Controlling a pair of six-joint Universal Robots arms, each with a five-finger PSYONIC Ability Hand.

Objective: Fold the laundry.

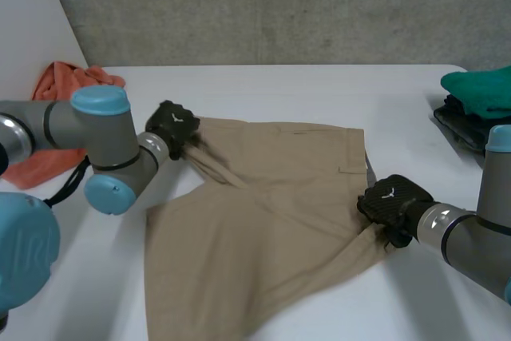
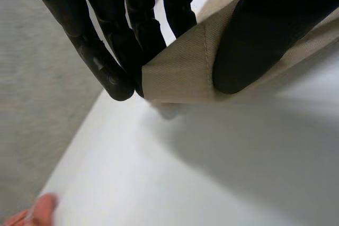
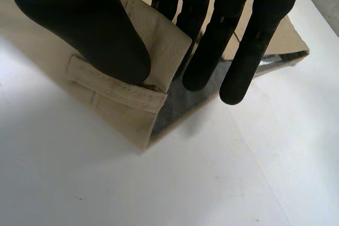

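A pair of tan shorts (image 1: 263,213) lies spread on the white table (image 1: 279,85). My left hand (image 1: 172,127) pinches the shorts' far left corner; in the left wrist view the thumb (image 2: 249,46) presses the tan hem (image 2: 180,72) against the fingers (image 2: 106,51). My right hand (image 1: 391,204) grips the waistband at the shorts' right edge; in the right wrist view its thumb (image 3: 90,30) clamps the waistband (image 3: 132,83) against the fingers (image 3: 249,51), above the table.
An orange cloth (image 1: 60,109) lies bunched at the table's far left, also seen past the left hand as an orange cloth (image 2: 32,213). A green garment (image 1: 479,89) sits on a dark stack (image 1: 463,125) at the far right edge.
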